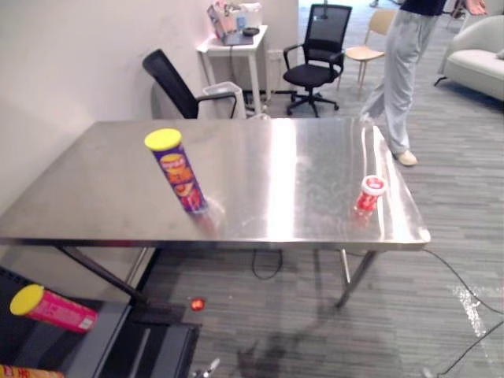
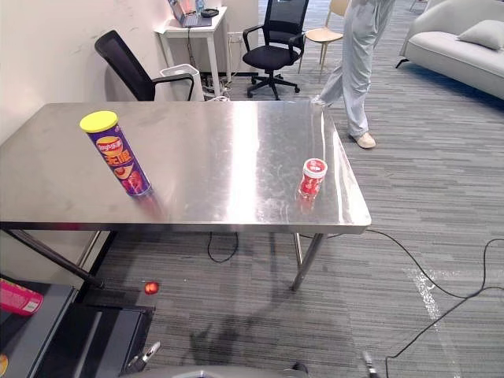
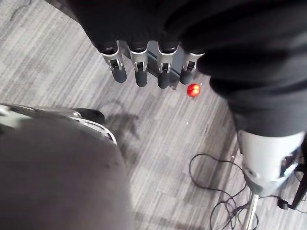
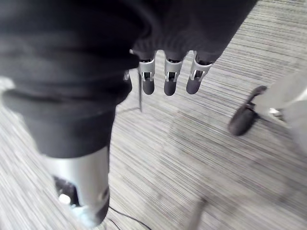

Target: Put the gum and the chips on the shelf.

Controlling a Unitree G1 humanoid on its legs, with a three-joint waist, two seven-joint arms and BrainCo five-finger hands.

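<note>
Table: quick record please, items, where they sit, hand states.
table: steel
chips: purple can, yellow lid, upright, table's left part
gum: red tub, upright, near table's right front edge
shelf: lower left, pink can lying on it
left hand: open, over floor
right hand: open, over floor
person: beyond table

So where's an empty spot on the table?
The wide middle of the table between the chips can and the gum tub is bare, and so is the back half. Only the front right corner, by the gum tub, is tight.
</note>
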